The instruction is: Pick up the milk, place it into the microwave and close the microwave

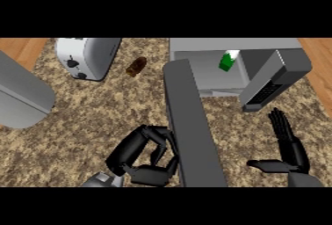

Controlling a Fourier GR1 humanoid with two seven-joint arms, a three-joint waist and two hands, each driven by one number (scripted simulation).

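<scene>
The microwave (272, 48) stands at the back right with its cavity facing me. Inside it, toward the right wall, the green and white milk carton (228, 60) stands upright. The microwave's grey door (191, 123) is swung wide open and reaches down the middle of the counter toward me. My left hand (144, 154) is low at the door's left face, its fingers curled with the knuckles against the door and nothing held. On the door's other side, below the control panel (267, 90), my right hand (285, 151) stays open with fingers up.
A silver toaster (88, 56) stands at the back left, with a brown pastry (136, 66) next to it. A large grey rounded object (19, 92) fills the left edge. Wooden floor (321, 61) shows past the counter's right edge.
</scene>
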